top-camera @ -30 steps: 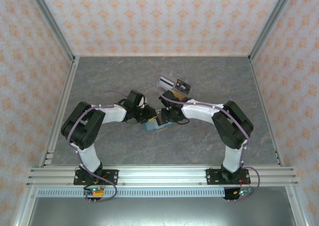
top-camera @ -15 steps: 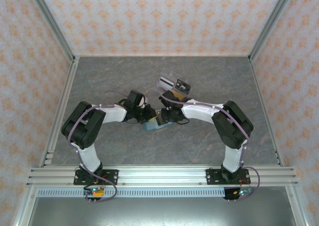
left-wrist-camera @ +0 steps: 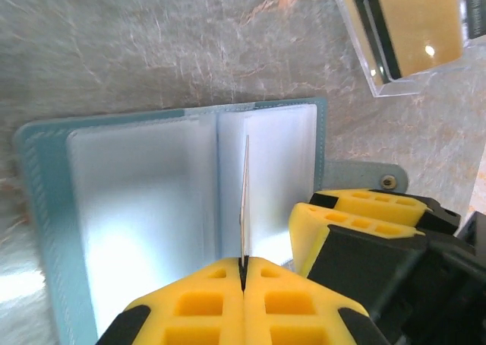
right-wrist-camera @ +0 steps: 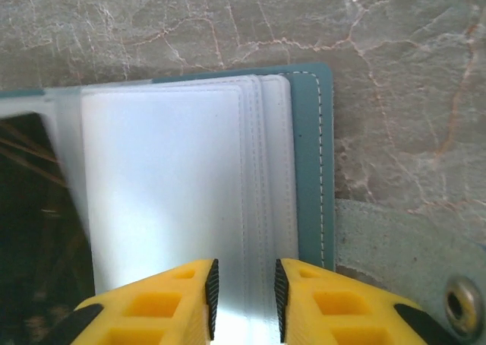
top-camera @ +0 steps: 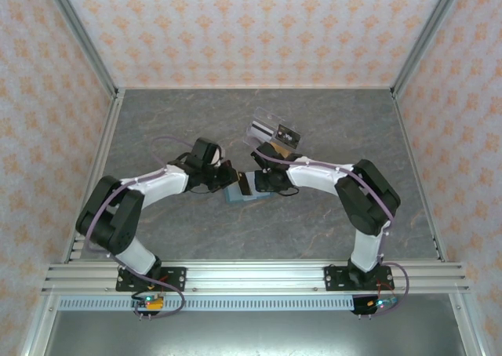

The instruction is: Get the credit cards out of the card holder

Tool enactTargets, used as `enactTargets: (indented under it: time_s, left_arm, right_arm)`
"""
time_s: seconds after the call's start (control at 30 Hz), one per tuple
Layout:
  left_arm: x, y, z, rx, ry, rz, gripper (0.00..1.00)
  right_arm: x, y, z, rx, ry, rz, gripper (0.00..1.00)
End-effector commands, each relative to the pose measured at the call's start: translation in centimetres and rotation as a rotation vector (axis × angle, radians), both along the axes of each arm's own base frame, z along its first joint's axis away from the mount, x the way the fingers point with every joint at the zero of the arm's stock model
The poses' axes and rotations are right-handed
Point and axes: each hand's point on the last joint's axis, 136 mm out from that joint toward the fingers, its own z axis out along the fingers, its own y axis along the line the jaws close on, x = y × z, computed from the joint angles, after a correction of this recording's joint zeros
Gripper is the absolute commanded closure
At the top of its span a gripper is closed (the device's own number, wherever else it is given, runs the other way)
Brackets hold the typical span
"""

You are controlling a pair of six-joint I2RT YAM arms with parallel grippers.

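The card holder (left-wrist-camera: pixel 45 178) lies open on the table, teal with a paler lining and clear sleeves (right-wrist-camera: pixel 167 178). My left gripper (left-wrist-camera: pixel 244 263) is shut on a thin pale sheet (left-wrist-camera: pixel 245 185) that stands edge-on above the holder's fold; whether it is a card or a sleeve leaf I cannot tell. My right gripper (right-wrist-camera: pixel 243 284) hangs over the holder's right half, jaws a little apart with nothing clamped between them. Its yellow fingers (left-wrist-camera: pixel 357 216) sit just right of the left gripper. In the top view the holder (top-camera: pixel 241 199) lies between both grippers.
A clear plastic piece (left-wrist-camera: pixel 402 33) with a gold card in it lies just beyond the holder (top-camera: pixel 274 130). The holder's snap tab (right-wrist-camera: pixel 458 303) sticks out to the right. Patterned walls and metal rails enclose the grey marbled table (top-camera: pixel 172 121).
The left jaws have closed onto the thin sheet. The left arm has stretched lower and leftward at its elbow, its gripper shifting slightly left. The right arm has barely moved.
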Motion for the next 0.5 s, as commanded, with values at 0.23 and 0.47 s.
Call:
enactTargets:
  time_s: [0.23, 0.47]
  left_arm:
    - [-0.1, 3.6, 6.5, 0.088, -0.149, 0.083, 0.95]
    - [1.5, 1.1, 11.5, -0.133, -0.267, 0.077, 0.95]
  right_arm:
    - [0.5, 1.8, 8.9, 0.277, -0.121, 0.091, 0.52]
    - [1.5, 2.9, 13.8, 0.637, -0.101, 0.137, 0.31]
